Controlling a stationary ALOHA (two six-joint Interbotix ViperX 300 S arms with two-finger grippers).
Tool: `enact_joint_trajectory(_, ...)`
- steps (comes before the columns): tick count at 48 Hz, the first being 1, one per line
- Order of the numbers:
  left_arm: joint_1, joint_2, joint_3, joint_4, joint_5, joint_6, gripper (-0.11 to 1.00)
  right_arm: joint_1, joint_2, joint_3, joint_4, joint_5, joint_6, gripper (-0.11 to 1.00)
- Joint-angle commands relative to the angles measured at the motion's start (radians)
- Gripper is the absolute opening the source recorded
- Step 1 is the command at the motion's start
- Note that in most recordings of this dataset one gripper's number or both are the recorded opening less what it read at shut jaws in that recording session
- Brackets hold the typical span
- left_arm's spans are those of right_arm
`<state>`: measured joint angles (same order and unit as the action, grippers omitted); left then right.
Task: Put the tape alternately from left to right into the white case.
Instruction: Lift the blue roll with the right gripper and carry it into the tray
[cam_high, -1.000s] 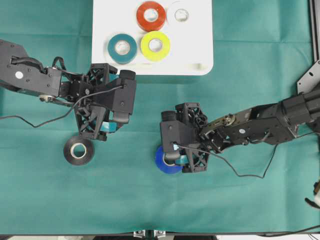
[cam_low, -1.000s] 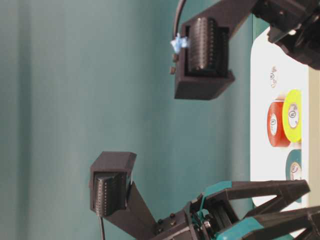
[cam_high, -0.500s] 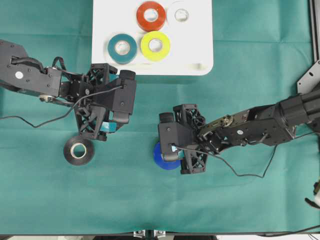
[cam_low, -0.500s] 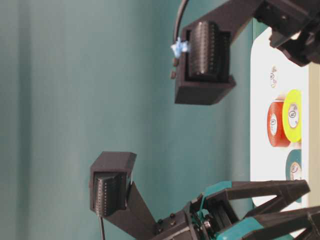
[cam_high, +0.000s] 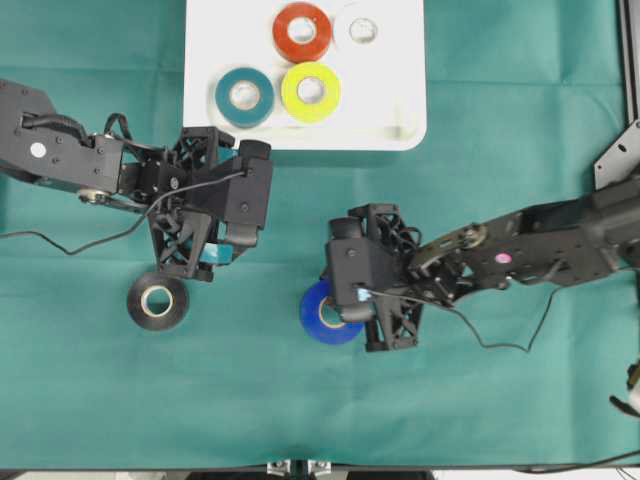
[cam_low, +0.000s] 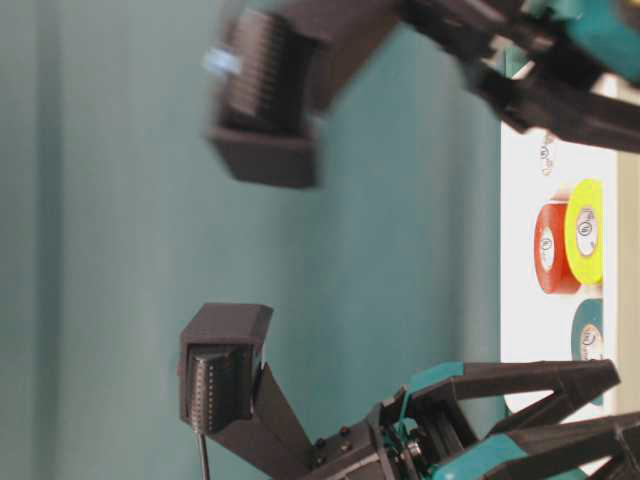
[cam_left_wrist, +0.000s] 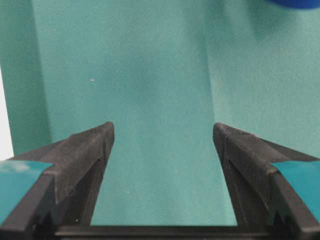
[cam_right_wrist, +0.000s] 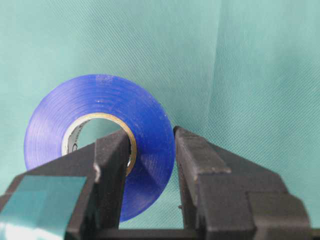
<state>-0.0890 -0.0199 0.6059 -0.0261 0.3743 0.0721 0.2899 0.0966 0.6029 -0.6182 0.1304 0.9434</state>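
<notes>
We see the right gripper with its jaws clamped on the wall of the blue roll, one jaw inside the core, near the middle of the tabletop. The left gripper holds its jaws wide apart over bare cloth. The black roll lies toward the left edge. Red, white, teal and yellow rolls lie in the white case.
</notes>
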Motion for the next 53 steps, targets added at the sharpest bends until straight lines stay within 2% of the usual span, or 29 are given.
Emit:
enact_joint_trajectory(1, 0.000, -0.028, -0.012, 0.000, -0.006, 0.000, 0.92, 0.005, -0.072, 0.005, -0.003, -0.008, 0.002, 0.31)
enact_joint_trajectory(13, 0.000, -0.031, -0.011, 0.000, -0.006, 0.000, 0.92, 0.005, -0.138, 0.040, -0.003, -0.003, 0.002, 0.31)
enact_joint_trajectory(27, 0.000, -0.031, -0.011, 0.000, -0.006, 0.000, 0.92, 0.002, -0.143, 0.043, -0.005, 0.000, -0.005, 0.31)
enact_joint_trajectory(33, 0.000, -0.031, -0.011, 0.000, -0.006, 0.000, 0.92, -0.009, -0.150, 0.044, -0.021, 0.012, -0.005, 0.31)
enact_joint_trajectory(53, 0.000, -0.031, -0.014, 0.000, -0.006, 0.000, 0.92, -0.106, -0.241, 0.101, -0.071, 0.037, -0.006, 0.31)
